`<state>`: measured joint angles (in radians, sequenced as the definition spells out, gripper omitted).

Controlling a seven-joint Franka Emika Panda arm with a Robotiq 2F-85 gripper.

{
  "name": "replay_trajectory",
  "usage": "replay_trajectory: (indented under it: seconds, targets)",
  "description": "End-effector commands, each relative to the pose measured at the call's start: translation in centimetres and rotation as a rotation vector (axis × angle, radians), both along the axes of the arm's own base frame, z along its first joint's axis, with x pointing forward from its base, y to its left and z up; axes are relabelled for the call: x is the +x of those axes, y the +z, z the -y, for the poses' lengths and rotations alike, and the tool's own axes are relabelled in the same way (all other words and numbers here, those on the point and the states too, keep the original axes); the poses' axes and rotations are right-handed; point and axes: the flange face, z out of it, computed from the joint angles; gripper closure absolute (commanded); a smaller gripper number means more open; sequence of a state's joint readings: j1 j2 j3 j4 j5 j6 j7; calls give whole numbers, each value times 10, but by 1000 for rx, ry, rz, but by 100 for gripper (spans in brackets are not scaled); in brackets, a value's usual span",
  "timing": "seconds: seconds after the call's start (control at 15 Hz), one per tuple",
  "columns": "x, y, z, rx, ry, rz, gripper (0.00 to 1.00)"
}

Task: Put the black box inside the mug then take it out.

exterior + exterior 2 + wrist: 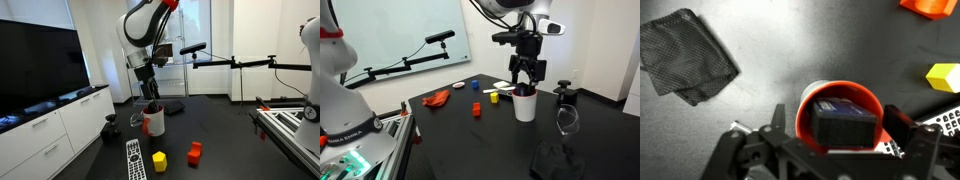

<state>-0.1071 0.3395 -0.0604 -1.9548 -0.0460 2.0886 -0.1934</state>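
Observation:
The mug (153,124) is white with a red rim and stands on the dark table in both exterior views (525,108). The black box (845,120) stands inside it, its top showing just above the rim (523,90). My gripper (843,128) hangs directly over the mug (810,100), with its fingers spread wide on either side of the box and apart from it. It shows above the mug in both exterior views (150,97) (525,80). The gripper is open.
A flat remote (134,158), a yellow block (159,160) and a red block (194,152) lie near the table's front. A dark cloth (685,55) lies to one side. A see-through object (567,120) and a small dark object (564,95) stand near the mug.

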Motion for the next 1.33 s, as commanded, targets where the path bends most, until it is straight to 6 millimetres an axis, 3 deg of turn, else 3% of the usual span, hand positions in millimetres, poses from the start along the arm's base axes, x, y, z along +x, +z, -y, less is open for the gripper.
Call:
replay_trajectory:
  seconds: [0.0,0.8,0.87,1.27]
  targets:
    - [2,10,-2,7,-49,38,0]
    - [6,-1,-7,3,-63,39,0]
    - [5,-1,-7,2,-62,39,22]
    - [4,-2,-7,0,-59,44,65]
